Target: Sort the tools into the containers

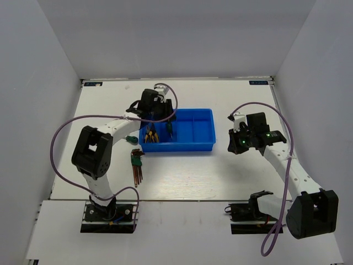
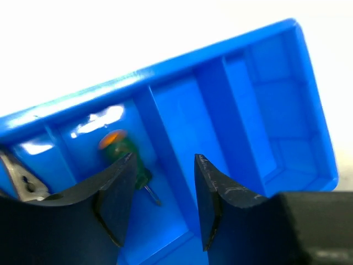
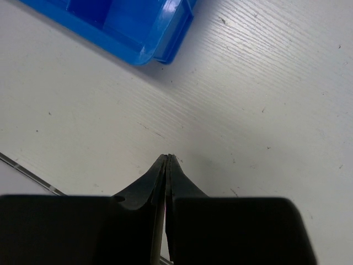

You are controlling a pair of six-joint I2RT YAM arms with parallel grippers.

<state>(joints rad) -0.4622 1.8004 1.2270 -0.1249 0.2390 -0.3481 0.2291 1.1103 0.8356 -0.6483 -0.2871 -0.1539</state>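
The blue tray (image 1: 193,130) stands mid-table. Yellow-and-black pliers (image 1: 150,136) lie in its leftmost compartment. A green-handled screwdriver (image 2: 122,150) lies in the second compartment, seen in the left wrist view. My left gripper (image 1: 167,122) hovers over that part of the tray (image 2: 182,110), open and empty (image 2: 164,161). The reddish hex keys (image 1: 137,167) lie on the table in front of the tray's left end. A small green-handled tool (image 1: 131,139) lies left of the tray. My right gripper (image 1: 235,144) is shut and empty (image 3: 167,158) above the table, right of the tray.
The tray's two right compartments hold nothing. The tray's corner (image 3: 143,33) shows at the top of the right wrist view. White walls enclose the table on three sides. Purple cables loop along both arms.
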